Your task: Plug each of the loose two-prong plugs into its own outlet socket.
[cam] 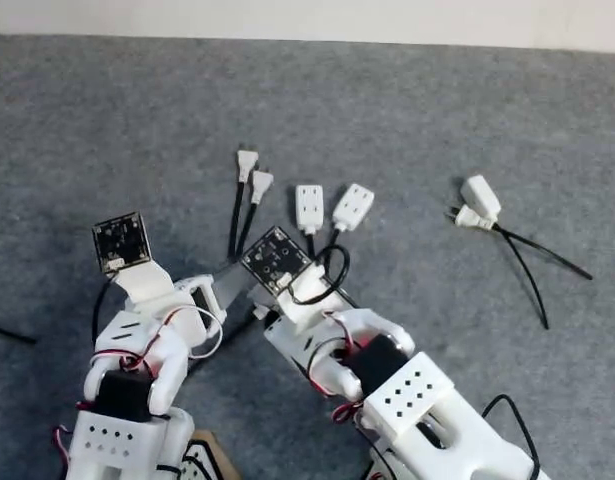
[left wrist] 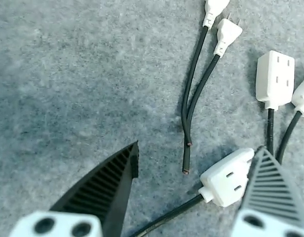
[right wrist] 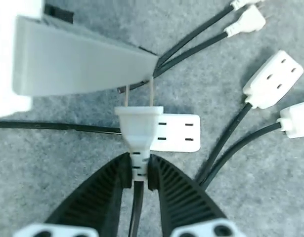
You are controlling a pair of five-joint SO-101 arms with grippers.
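My right gripper [right wrist: 138, 160] is shut on the neck of a white two-prong plug [right wrist: 139, 126], whose prongs point at the grey side of the left arm's finger [right wrist: 82, 64]. Just under the plug lies a white outlet socket [right wrist: 177, 133], flat on the carpet. In the left wrist view the same socket [left wrist: 226, 177] lies partly behind one finger of my open left gripper [left wrist: 198, 148]. Two loose plugs [cam: 247, 160] [cam: 260, 183] and two free sockets [cam: 309, 205] [cam: 353, 205] lie farther out.
At the far right of the grey carpet [cam: 407, 120], a plug sits beside a socket [cam: 477, 205], with black cords trailing off. The short black cords of the loose plugs [left wrist: 189, 113] end near the left gripper.
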